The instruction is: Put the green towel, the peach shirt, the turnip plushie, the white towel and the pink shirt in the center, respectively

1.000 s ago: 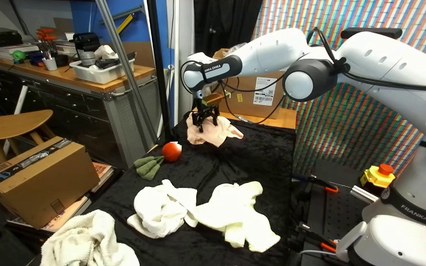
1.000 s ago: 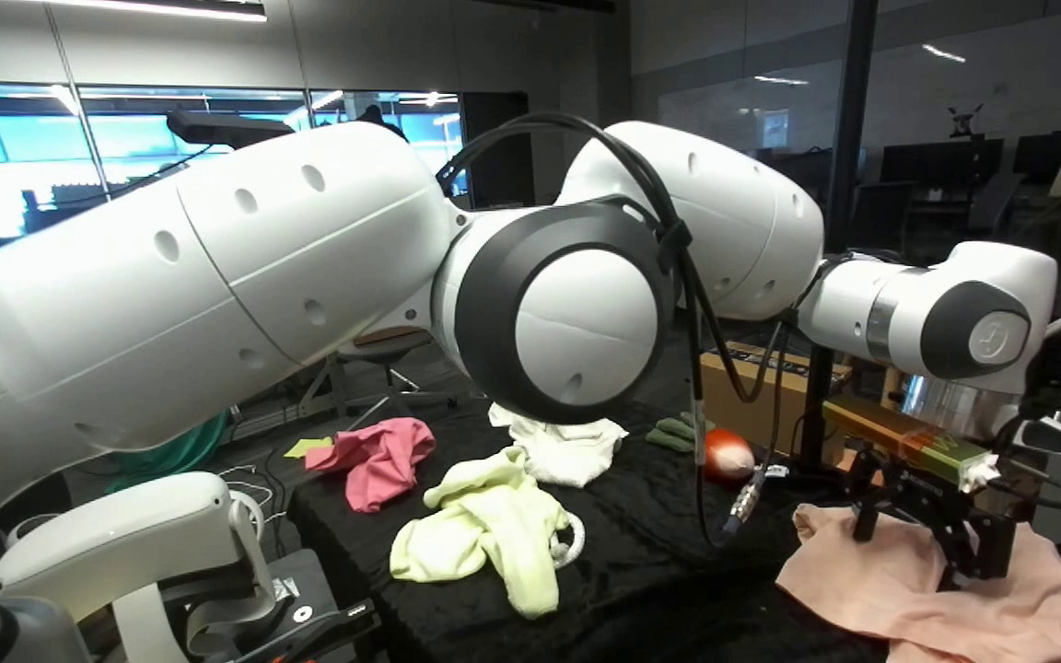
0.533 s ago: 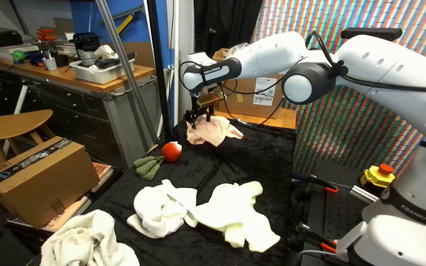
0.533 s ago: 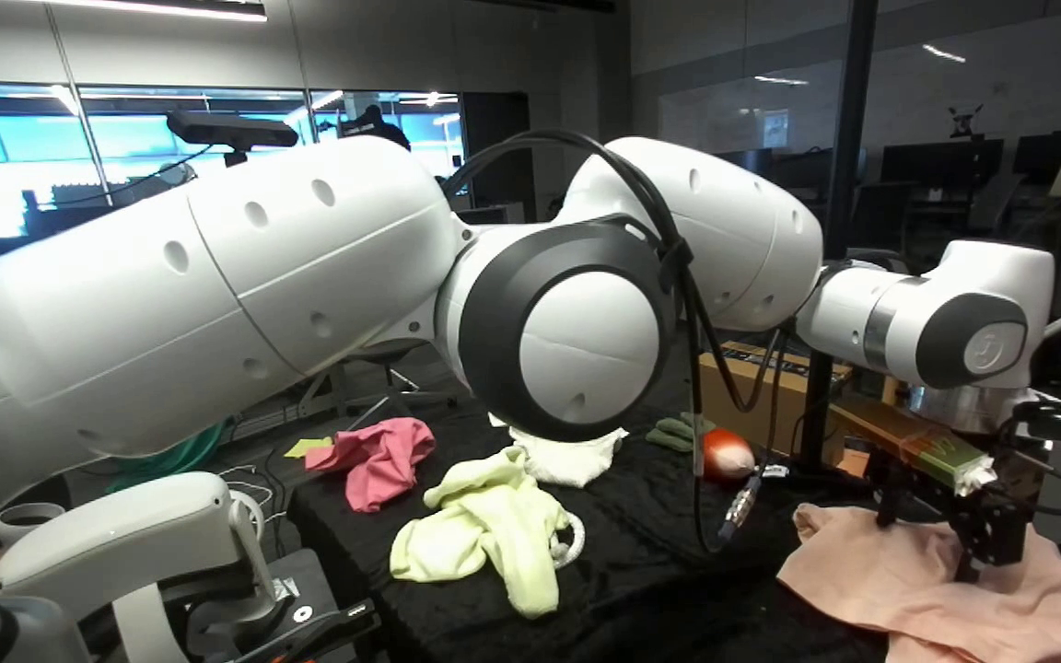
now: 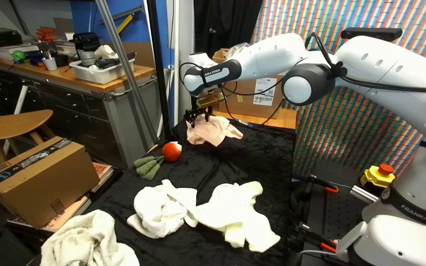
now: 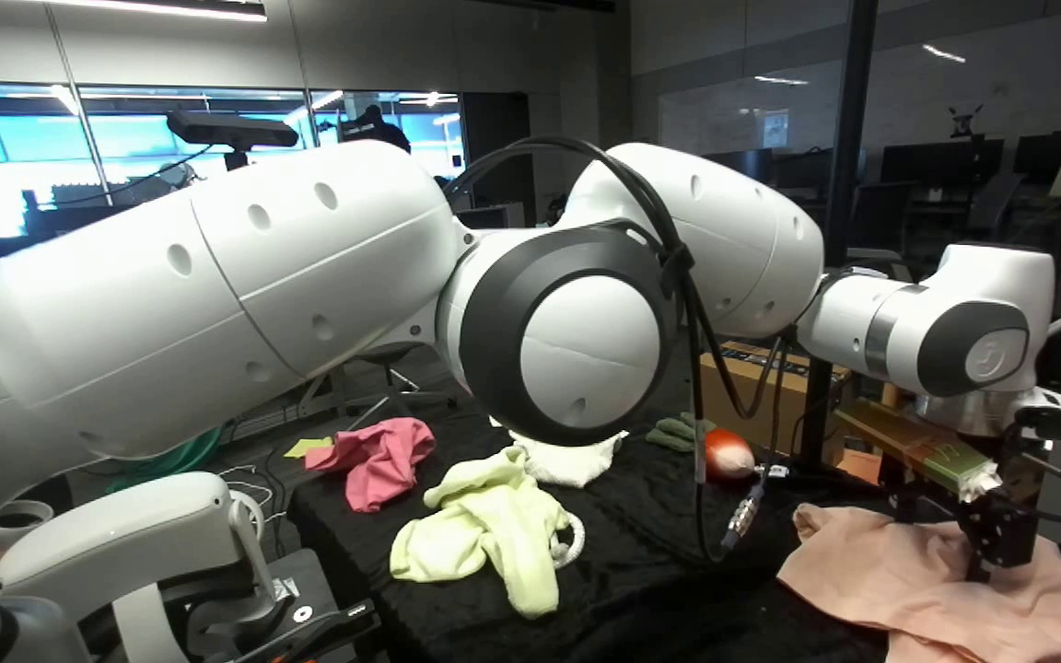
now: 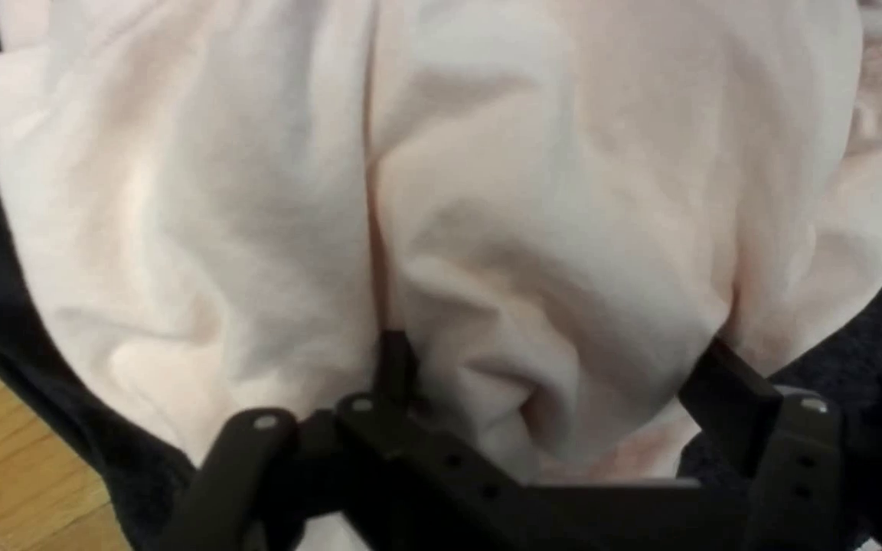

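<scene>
one claw points down at the peach shirt in an exterior view. the peach shirt lies crumpled at the far end of the table. the claw stands over its far left part; the rest of the cloth extends to the right of the claw and toward the camera. the turnip lies near the peach shirt, apart from the claw. the green towel and the white towel lie in the foreground, well apart from the claw.

in an exterior view, the arm spans the frame, with the claw at the right, over the peach shirt. the nearer finger ends against the cloth; the peach shirt extends from there to the left and toward the camera. the pink shirt lies at the left end of the table, well apart from the claw. a cable hangs in front of the turnip.

in the wrist view, the jaws are spread wide, with cloth of the peach shirt crumpled between them. both fingertips touch the cloth: the left one sits in a fold, the right one near the edge.
</scene>
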`<action>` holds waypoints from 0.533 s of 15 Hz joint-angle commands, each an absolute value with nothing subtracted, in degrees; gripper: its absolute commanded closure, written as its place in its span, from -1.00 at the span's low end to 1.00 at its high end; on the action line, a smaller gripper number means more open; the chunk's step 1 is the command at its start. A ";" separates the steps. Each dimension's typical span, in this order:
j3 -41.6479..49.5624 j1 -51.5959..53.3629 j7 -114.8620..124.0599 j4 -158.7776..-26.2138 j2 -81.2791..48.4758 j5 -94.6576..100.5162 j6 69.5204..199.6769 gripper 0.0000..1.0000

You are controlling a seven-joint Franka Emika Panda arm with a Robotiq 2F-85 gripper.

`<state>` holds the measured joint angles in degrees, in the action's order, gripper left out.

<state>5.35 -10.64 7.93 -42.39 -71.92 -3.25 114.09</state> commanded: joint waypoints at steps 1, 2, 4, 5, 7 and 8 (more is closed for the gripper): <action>5.58 -10.73 7.89 -41.48 -72.11 -3.02 113.65 -0.17; 5.57 -10.74 7.44 -41.60 -71.97 -2.89 113.26 0.03; 5.47 -10.83 7.10 -41.77 -71.78 -2.88 112.60 0.34; 5.48 -10.84 6.93 -41.90 -71.62 -2.81 112.14 0.47; 5.20 -11.00 6.17 -42.02 -71.34 -2.89 110.78 0.78; 5.16 -11.02 5.76 -42.11 -71.13 -2.86 109.94 0.88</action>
